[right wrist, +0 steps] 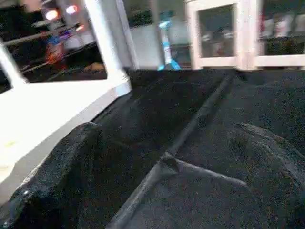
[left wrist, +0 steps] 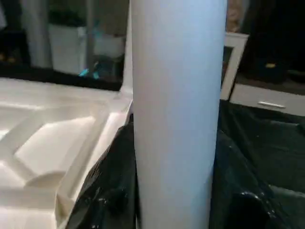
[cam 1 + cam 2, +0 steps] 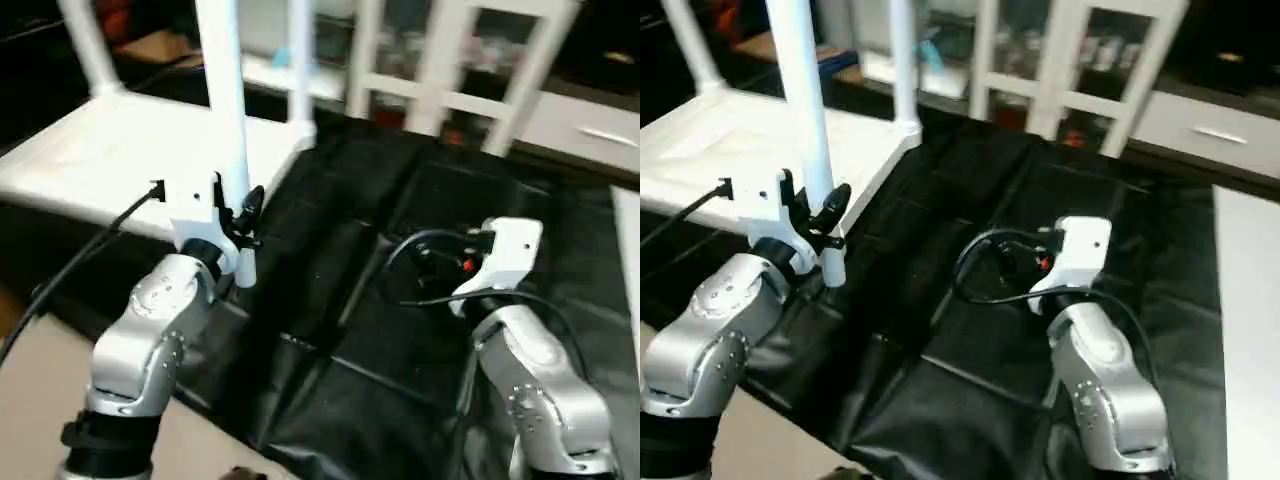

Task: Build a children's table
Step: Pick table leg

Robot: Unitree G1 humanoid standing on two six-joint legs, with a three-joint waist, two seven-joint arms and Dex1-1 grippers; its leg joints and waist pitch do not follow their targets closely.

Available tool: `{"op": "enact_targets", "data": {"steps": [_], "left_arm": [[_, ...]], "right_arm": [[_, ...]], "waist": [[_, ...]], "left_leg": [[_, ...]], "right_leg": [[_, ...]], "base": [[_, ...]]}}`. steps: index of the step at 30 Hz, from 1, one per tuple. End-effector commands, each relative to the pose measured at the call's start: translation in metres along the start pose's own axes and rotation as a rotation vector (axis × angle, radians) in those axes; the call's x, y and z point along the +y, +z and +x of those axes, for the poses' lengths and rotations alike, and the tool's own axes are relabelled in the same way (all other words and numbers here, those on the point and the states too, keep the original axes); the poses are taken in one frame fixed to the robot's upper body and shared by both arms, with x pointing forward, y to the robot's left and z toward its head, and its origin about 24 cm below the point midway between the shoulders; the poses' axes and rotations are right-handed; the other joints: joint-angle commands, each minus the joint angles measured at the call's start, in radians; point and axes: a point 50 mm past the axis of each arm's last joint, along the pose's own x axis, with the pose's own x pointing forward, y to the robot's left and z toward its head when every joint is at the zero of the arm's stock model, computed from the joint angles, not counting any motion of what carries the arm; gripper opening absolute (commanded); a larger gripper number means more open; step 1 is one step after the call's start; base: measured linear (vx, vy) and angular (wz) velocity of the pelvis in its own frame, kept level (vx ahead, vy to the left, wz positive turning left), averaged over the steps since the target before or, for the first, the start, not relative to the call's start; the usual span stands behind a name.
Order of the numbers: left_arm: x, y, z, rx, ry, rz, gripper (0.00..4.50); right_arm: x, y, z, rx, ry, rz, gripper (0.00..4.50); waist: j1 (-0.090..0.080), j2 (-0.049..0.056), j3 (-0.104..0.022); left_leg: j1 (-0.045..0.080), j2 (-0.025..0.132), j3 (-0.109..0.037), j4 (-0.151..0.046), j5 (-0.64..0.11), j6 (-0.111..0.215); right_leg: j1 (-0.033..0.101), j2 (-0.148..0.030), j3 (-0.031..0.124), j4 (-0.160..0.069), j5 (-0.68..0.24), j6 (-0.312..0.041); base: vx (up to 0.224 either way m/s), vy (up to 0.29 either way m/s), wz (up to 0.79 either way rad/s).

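A white plastic tabletop (image 3: 110, 150) lies upside down at the far left of a worktop covered with black sheeting (image 3: 400, 260), its ribbed underside facing up. Two white tube legs already stand upright in its corner sockets, one at the far left corner (image 3: 88, 45) and one at the far right corner (image 3: 300, 70).

The left gripper (image 3: 235, 225) has its jaws clamped on another white tube leg (image 3: 225, 110), near the leg's lower end. The leg stands roughly upright, just beside the tabletop's near right corner, its lower end hanging free over the black sheeting. The right gripper (image 1: 167, 157) hovers over bare sheeting well apart from the tabletop, jaws wide apart and holding nothing.

The main risk appears to be misalignment. The leg is long and gripped near the bottom, so a small wrist tilt could swing its top widely and make the lower end catch the socket rim instead of entering. Pressing down off-centre could also slide the light tabletop across the smooth sheeting, since the right gripper is not bracing it. The leg could also slip through the jaws under load.
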Motion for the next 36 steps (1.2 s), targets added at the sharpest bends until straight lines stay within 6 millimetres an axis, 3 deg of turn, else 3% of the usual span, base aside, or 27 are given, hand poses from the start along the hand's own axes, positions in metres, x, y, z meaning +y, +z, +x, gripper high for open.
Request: {"op": "enact_targets", "data": {"steps": [1, 2, 4, 5, 6, 7, 8, 9, 10, 13, 14, 16, 17, 19, 20, 21, 22, 23, 24, 25, 27, 28, 29, 30, 31, 33, 36], "left_arm": [[0.003, 0.007, -0.002, -0.04, 0.016, 0.028, 1.54], [0.004, 0.007, -0.003, -0.04, 0.018, 0.029, 1.54], [0.004, 0.006, -0.004, -0.044, 0.024, 0.032, 1.54], [0.004, 0.006, -0.005, -0.045, 0.024, 0.032, 1.54], [0.004, 0.006, -0.006, -0.045, 0.026, 0.037, 1.54], [0.005, 0.006, -0.006, -0.046, 0.028, 0.043, 1.54], [0.006, 0.006, -0.007, -0.045, 0.03, 0.043, 1.54], [0.007, 0.006, -0.008, -0.044, 0.032, 0.043, 1.54], [0.008, 0.006, -0.009, -0.047, 0.037, 0.048, 1.54], [0.012, 0.005, -0.013, -0.049, 0.057, 0.059, 1.54], [0.013, 0.004, -0.015, -0.047, 0.066, 0.062, 1.54], [0.014, 0.002, -0.016, -0.043, 0.074, 0.06, 1.54], [0.017, 0.0, -0.019, -0.039, 0.091, 0.059, 1.54], [0.022, -0.005, -0.024, -0.017, 0.13, 0.059, 1.54], [0.024, -0.007, -0.027, -0.016, 0.147, 0.066, 1.54], [0.024, -0.007, -0.027, -0.016, 0.145, 0.076, 1.54], [0.024, -0.008, -0.028, -0.012, 0.147, 0.086, 1.54], [0.024, -0.008, -0.028, -0.015, 0.151, 0.086, 1.54], [0.024, -0.008, -0.028, -0.015, 0.151, 0.086, 1.54], [0.023, -0.008, -0.028, -0.015, 0.157, 0.071, 1.54], [0.022, -0.011, -0.031, 0.007, 0.151, 0.083, 1.54], [0.022, -0.012, -0.032, 0.015, 0.152, 0.079, 1.54], [0.022, -0.012, -0.032, 0.016, 0.152, 0.079, 1.54], [0.022, -0.012, -0.032, 0.018, 0.151, 0.082, 1.54], [0.022, -0.013, -0.032, 0.034, 0.12, 0.102, 1.54], [0.02, -0.012, -0.032, 0.055, 0.066, 0.088, 1.54], [0.016, -0.015, -0.03, 0.13, -0.017, 0.048, 1.54]], "right_arm": [[0.003, 0.003, 0.0, 0.003, 0.013, -0.02, 4.5], [0.003, 0.003, 0.0, 0.002, 0.017, -0.02, 4.5], [0.004, 0.003, 0.0, 0.001, 0.024, -0.02, 4.5], [0.004, 0.003, 0.0, 0.001, 0.026, -0.02, 4.5], [0.005, 0.004, 0.001, -0.001, 0.036, -0.019, 4.5], [0.005, 0.004, 0.002, -0.001, 0.04, -0.019, 4.5], [0.005, 0.004, 0.003, 0.0, 0.043, -0.022, 4.5], [0.006, 0.004, 0.004, 0.001, 0.045, -0.024, 4.5], [0.006, 0.005, 0.004, 0.003, 0.047, -0.024, 4.5], [0.009, 0.004, 0.007, 0.012, 0.057, -0.021, 4.5], [0.01, 0.003, 0.008, 0.017, 0.064, -0.019, 4.5], [0.01, 0.002, 0.009, 0.02, 0.068, -0.021, 4.5], [0.011, 0.0, 0.01, 0.026, 0.075, -0.02, 4.5], [0.012, -0.002, 0.012, 0.035, 0.086, -0.021, 4.5], [0.015, -0.003, 0.014, 0.033, 0.103, -0.03, 4.5], [0.015, -0.004, 0.015, 0.035, 0.109, -0.031, 4.5], [0.016, -0.004, 0.015, 0.036, 0.113, -0.033, 4.5], [0.017, -0.005, 0.016, 0.036, 0.117, -0.032, 4.5], [0.017, -0.005, 0.016, 0.036, 0.117, -0.032, 4.5], [0.019, -0.005, 0.018, 0.035, 0.128, -0.035, 4.5], [0.019, -0.005, 0.02, 0.032, 0.134, -0.058, 4.5], [0.019, -0.005, 0.02, 0.032, 0.134, -0.061, 4.5], [0.019, -0.005, 0.02, 0.032, 0.134, -0.061, 4.5], [0.019, -0.005, 0.02, 0.031, 0.134, -0.063, 4.5], [0.018, -0.003, 0.022, 0.021, 0.136, -0.089, 4.5], [0.016, 0.0, 0.024, 0.005, 0.142, -0.134, 4.5], [0.017, 0.01, 0.027, -0.057, 0.215, -0.32, 4.5]], "waist": [[-0.039, 0.018, -0.057], [-0.044, 0.038, -0.055], [-0.041, 0.015, -0.029], [-0.025, -0.005, -0.03], [0.007, -0.043, -0.058], [0.052, -0.048, -0.052], [0.043, -0.049, -0.069], [0.051, -0.054, -0.069], [0.05, -0.073, -0.056], [0.031, -0.03, -0.048], [-0.019, 0.012, -0.044], [-0.024, 0.022, -0.049], [-0.024, 0.011, -0.033], [-0.014, -0.015, -0.032], [0.018, -0.081, -0.055], [0.069, -0.044, -0.055], [0.046, -0.047, -0.06], [0.003, -0.004, -0.068], [0.003, -0.004, -0.068], [-0.007, 0.024, -0.081], [-0.017, 0.035, -0.08], [-0.016, 0.031, -0.082], [-0.01, 0.011, -0.086], [-0.01, 0.011, -0.086], [0.023, -0.031, -0.082], [0.062, -0.073, -0.08], [0.061, -0.051, -0.054]], "left_leg": [[0.106, 0.06, -0.011, -0.152, -0.398, 0.076], [0.062, 0.114, 0.012, -0.215, -0.45, 0.075], [0.081, 0.172, 0.066, -0.243, -0.498, -0.031], [0.091, 0.198, 0.082, -0.26, -0.575, -0.141], [0.131, 0.138, 0.105, -0.162, -0.537, -0.261], [0.044, 0.088, -0.025, 0.08, -0.397, -0.144], [-0.044, 0.029, -0.111, 0.118, -0.261, -0.113], [-0.063, -0.004, -0.144, 0.101, -0.091, -0.134], [-0.054, -0.001, -0.15, 0.09, -0.103, -0.126], [0.066, -0.004, -0.114, -0.073, -0.074, -0.062], [0.134, 0.082, -0.091, -0.183, -0.473, 0.002], [0.11, 0.127, -0.067, -0.233, -0.555, 0.034], [0.115, 0.159, -0.013, -0.258, -0.534, 0.025], [0.13, 0.18, 0.021, -0.261, -0.57, -0.055], [0.071, 0.113, -0.015, -0.198, -0.505, -0.116], [0.04, 0.123, -0.083, -0.019, -0.27, -0.093], [0.002, 0.131, -0.127, -0.008, -0.143, -0.084], [0.026, 0.134, -0.153, -0.168, 0.096, -0.191], [0.026, 0.134, -0.153, -0.168, 0.096, -0.191], [0.106, 0.232, -0.214, -0.193, 0.179, -0.195], [0.111, 0.262, -0.225, -0.186, 0.505, -0.076], [0.108, 0.249, -0.211, -0.174, 0.537, -0.01], [0.102, 0.183, -0.174, -0.153, 0.533, 0.207], [0.102, 0.183, -0.174, -0.153, 0.533, 0.207], [0.028, 0.039, -0.079, -0.083, 0.362, 0.249], [0.008, 0.044, -0.06, -0.108, 0.096, 0.058], [0.029, 0.066, -0.052, -0.16, -0.07, -0.107]], "right_leg": [[-0.062, 0.058, -0.13, -0.005, -0.462, -0.078], [-0.019, 0.016, -0.224, 0.136, -0.291, -0.136], [-0.001, -0.043, -0.298, 0.173, -0.184, -0.193], [0.039, -0.072, -0.289, 0.17, -0.25, -0.193], [0.009, -0.132, -0.191, 0.032, -0.519, -0.187], [0.072, -0.344, 0.038, -0.13, -0.81, -0.194], [0.155, -0.32, 0.057, -0.089, -0.726, -0.208], [0.168, -0.243, -0.01, -0.072, -0.65, -0.192], [0.142, -0.211, 0.009, -0.077, -0.598, -0.229], [0.064, -0.027, -0.003, -0.096, -0.551, -0.276], [-0.029, 0.042, -0.141, 0.05, -0.474, -0.209], [-0.004, 0.011, -0.218, 0.155, -0.295, -0.211], [0.013, -0.033, -0.283, 0.164, -0.164, -0.216], [0.037, -0.063, -0.282, 0.147, -0.2, -0.205], [0.096, -0.147, -0.201, 0.009, -0.361, -0.17], [0.118, -0.363, -0.069, -0.101, -0.589, -0.197], [0.148, -0.361, -0.08, -0.087, -0.528, -0.257], [0.108, -0.043, -0.252, 0.035, -0.16, -0.253], [0.108, -0.043, -0.252, 0.035, -0.16, -0.253], [0.043, -0.037, -0.237, 0.089, -0.062, -0.23], [-0.008, -0.025, -0.229, 0.153, -0.118, -0.194], [-0.009, -0.029, -0.224, 0.149, -0.117, -0.186], [0.01, -0.043, -0.203, 0.09, -0.054, -0.235], [0.01, -0.043, -0.203, 0.09, -0.054, -0.235], [0.078, -0.089, -0.164, -0.007, 0.181, -0.423], [0.114, -0.12, -0.134, -0.028, 0.101, -0.302], [0.104, -0.067, -0.155, -0.039, -0.212, -0.152]], "base": [[-0.063, 0.247, -0.57], [-0.063, 0.247, -0.57], [-0.052, 0.188, -0.61], [-0.05, 0.146, -0.61], [-0.037, 0.096, -0.59], [0.032, 0.15, -0.87], [0.032, 0.15, -0.87], [0.029, 0.21, -0.96], [-0.053, 0.203, -0.49], [-0.052, 0.193, -0.33], [-0.103, 0.272, -0.41], [-0.105, 0.364, -0.68], [-0.046, 0.293, -0.61], [-0.032, 0.179, -0.6], [-0.024, 0.139, -0.58], [-0.051, 0.124, -0.43], [-0.029, 0.178, -0.43], [-0.029, 0.178, -0.43], [0.035, 0.101, -0.12], [0.025, 0.015, 0.18], [0.012, 0.007, 0.09], [0.001, -0.065, 0.07], [0.001, -0.065, 0.07], [-0.014, -0.108, 0.0], [-0.034, -0.123, -0.02], [-0.045, -0.127, -0.02], [-0.071, -0.113, -0.01]]}}
